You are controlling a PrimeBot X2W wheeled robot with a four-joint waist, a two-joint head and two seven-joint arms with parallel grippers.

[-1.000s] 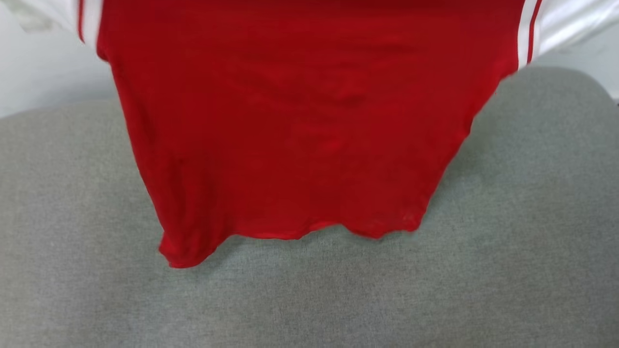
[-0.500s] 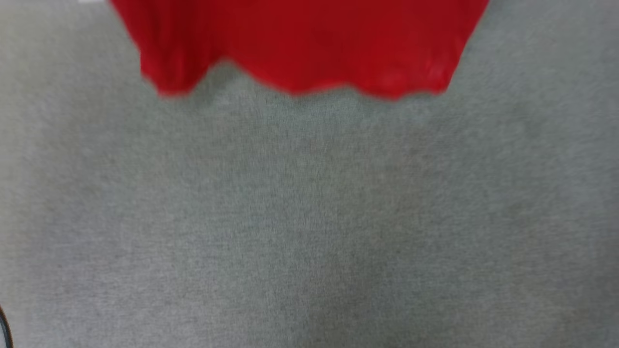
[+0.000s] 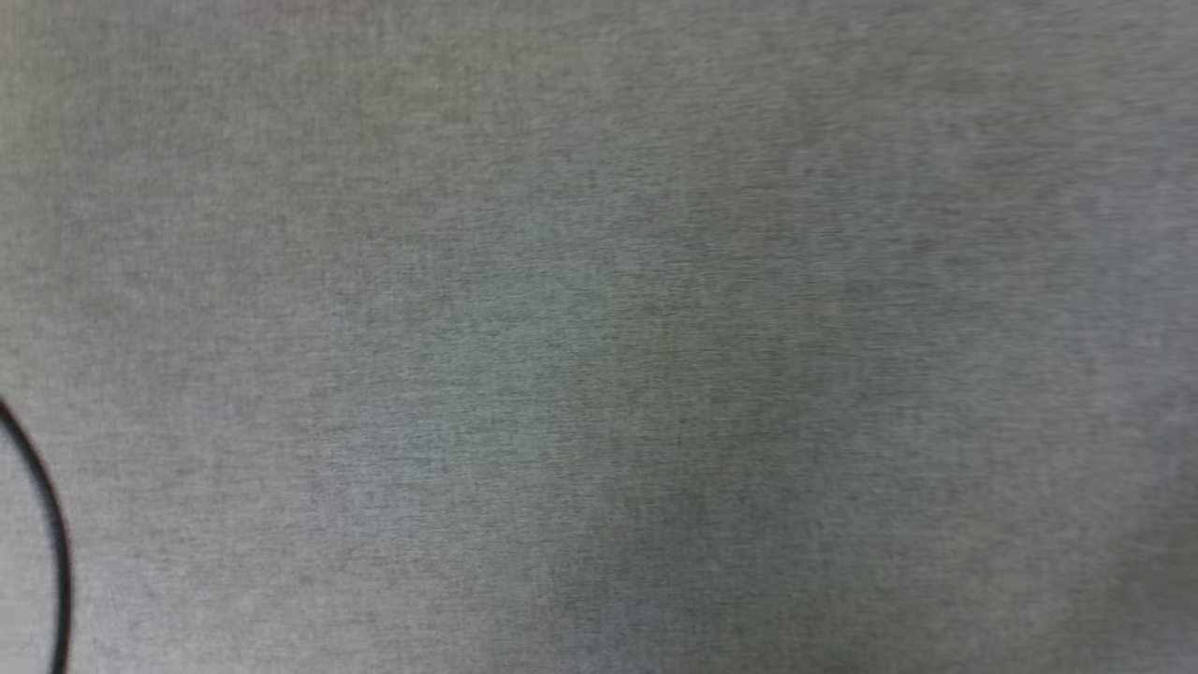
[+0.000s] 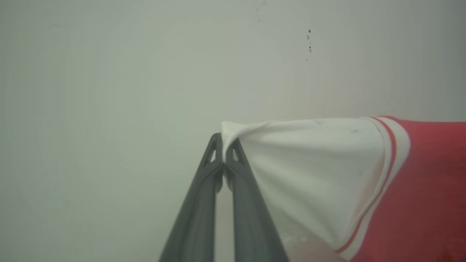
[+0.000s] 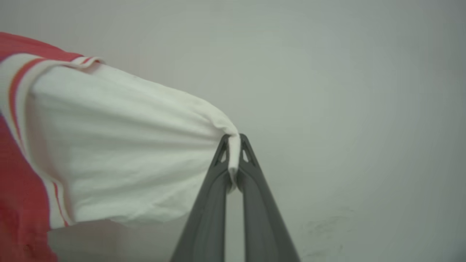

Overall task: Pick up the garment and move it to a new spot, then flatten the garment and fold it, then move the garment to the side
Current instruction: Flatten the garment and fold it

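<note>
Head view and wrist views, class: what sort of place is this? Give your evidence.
Probably a bare indoor test room: plain pale wall, grey cloth-covered surface, and a jersey held by the left gripper and right gripper.

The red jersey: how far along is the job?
Done: lifted; left gripper and right gripper are shut on the white sleeves of the red jersey. In hand: carrying it, spread out. Left: lay it on the grey fabric surface, flatten, fold, move aside.

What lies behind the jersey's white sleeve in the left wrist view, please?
Behind the white sleeve, pinched at its tip by the left pincer, stands a plain pale wall with a few dark specks. Whatever lies directly behind the fabric is covered.
</note>
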